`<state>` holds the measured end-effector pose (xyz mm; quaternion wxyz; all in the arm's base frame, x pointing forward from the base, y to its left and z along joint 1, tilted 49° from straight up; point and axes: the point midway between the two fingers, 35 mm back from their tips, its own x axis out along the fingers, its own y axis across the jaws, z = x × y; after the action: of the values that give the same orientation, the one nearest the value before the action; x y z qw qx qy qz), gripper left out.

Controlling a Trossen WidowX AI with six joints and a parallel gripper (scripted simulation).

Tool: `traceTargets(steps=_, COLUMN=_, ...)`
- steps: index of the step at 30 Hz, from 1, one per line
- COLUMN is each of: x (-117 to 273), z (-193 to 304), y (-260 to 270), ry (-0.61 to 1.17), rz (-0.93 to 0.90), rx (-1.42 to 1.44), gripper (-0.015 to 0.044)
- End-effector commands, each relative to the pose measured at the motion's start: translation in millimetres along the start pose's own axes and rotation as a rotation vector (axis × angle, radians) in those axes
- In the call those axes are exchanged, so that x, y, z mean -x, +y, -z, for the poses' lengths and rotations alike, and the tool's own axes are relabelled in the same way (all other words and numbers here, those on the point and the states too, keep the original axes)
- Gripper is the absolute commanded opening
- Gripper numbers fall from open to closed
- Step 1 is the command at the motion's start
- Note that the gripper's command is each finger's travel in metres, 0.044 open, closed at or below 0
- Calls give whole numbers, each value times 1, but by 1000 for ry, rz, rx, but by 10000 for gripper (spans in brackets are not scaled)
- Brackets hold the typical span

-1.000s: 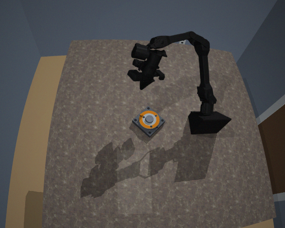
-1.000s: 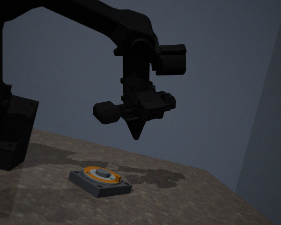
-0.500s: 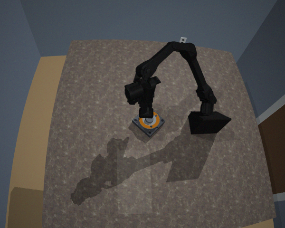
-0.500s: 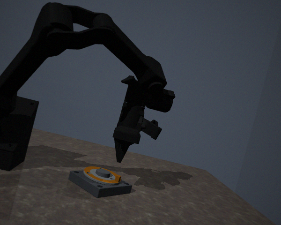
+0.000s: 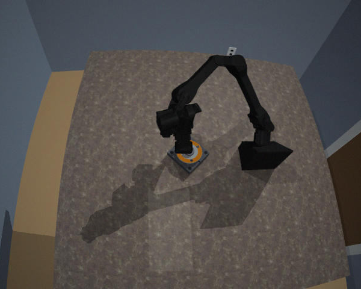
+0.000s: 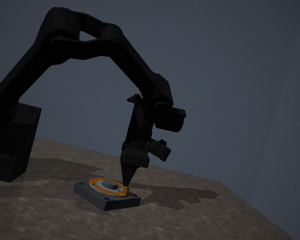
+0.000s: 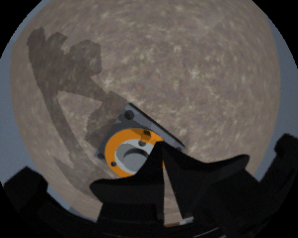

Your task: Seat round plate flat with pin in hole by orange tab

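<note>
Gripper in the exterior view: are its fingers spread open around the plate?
No, the gripper is shut to a single point, poised at the plate's rim by the orange tab.

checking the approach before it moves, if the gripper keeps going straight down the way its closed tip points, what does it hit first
Most likely the round plate: the shut, empty gripper points almost straight down at the plate's rim near the orange tab. Whether the tip already touches the rim cannot be told from these views.

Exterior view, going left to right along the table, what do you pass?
Black box-shaped robot base → dark grey square base block carrying the orange-rimmed round plate → shut black gripper tip near the plate's orange tab.
</note>
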<state>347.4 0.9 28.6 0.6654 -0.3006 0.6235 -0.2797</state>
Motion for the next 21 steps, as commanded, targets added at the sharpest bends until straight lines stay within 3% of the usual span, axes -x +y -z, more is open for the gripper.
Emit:
traceTargets(steps=1, x=-15, z=1, y=-1, ry=1, rz=7, rx=6, gripper=0)
traceTargets(steps=21, x=-15, z=-10, y=16, ry=1, rz=6, rx=6, gripper=0)
